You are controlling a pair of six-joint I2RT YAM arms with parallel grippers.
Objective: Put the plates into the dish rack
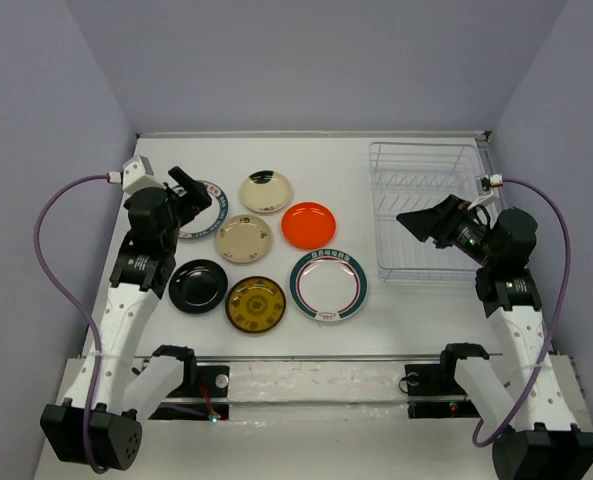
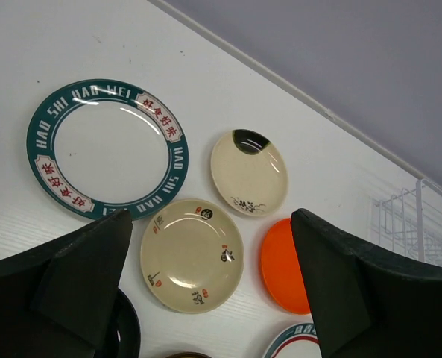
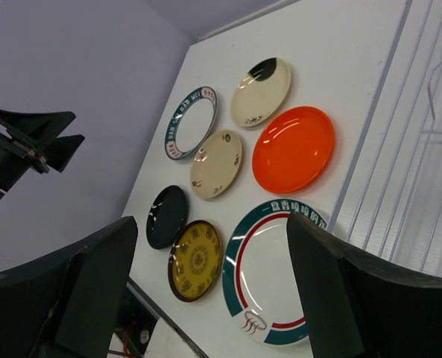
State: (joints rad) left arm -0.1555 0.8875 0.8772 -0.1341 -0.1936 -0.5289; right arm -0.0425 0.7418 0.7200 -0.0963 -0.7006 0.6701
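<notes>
Left of the dish rack, seven plates lie flat (left gripper and right gripper gape wide, empty).

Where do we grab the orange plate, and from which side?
Its right rim, the rack-facing edge. The orange plate lies flat, so only the lip offers the jaws purchase. That edge has an open gap toward the dish rack; a cream plate crowds its left, a teal-rimmed plate its near side. Likely come steeply from the right.
</notes>
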